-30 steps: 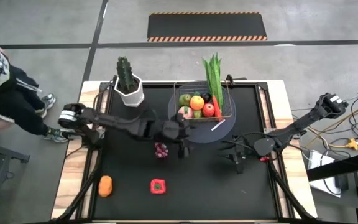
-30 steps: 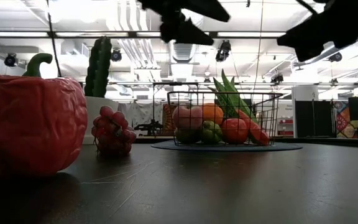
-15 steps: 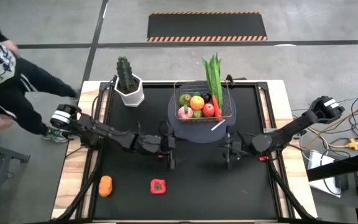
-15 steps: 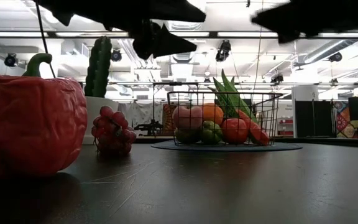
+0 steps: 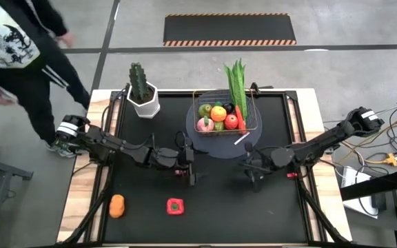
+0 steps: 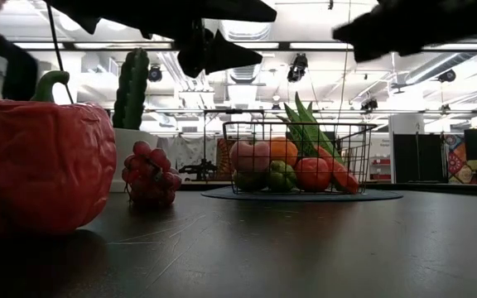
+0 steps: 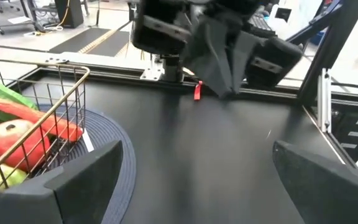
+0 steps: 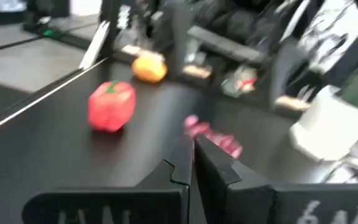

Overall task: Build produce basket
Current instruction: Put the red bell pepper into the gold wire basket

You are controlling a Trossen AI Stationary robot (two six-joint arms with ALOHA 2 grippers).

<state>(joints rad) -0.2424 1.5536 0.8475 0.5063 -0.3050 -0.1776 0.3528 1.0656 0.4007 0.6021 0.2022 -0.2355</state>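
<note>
The coppery wire basket (image 5: 251,110) stands on a round grey disc (image 5: 216,148) and holds several toy fruits and the long leafy green (image 5: 236,83). Purple grapes (image 6: 147,175) lie on the black mat, mostly hidden in the high view under my left gripper (image 5: 187,165). That gripper hangs above them (image 6: 222,54), open (image 7: 197,155), touching nothing. A red pepper (image 5: 176,206) and an orange fruit (image 5: 117,205) sit near the table's near edge. My right gripper (image 5: 250,167) hovers near the disc's near side, shut (image 8: 193,155), facing the grapes (image 8: 213,138).
A green cactus in a white pot (image 5: 143,93) stands at the far left of the mat. A person (image 5: 19,55) walks beside the table's left side. Bare mat lies between the pepper and the right arm.
My left gripper has drawn back from the basket's near side, toward the table's left and near edge, and now covers the grapes in the high view. My right gripper has shifted a little toward the table's left. The person beside the table has moved.
</note>
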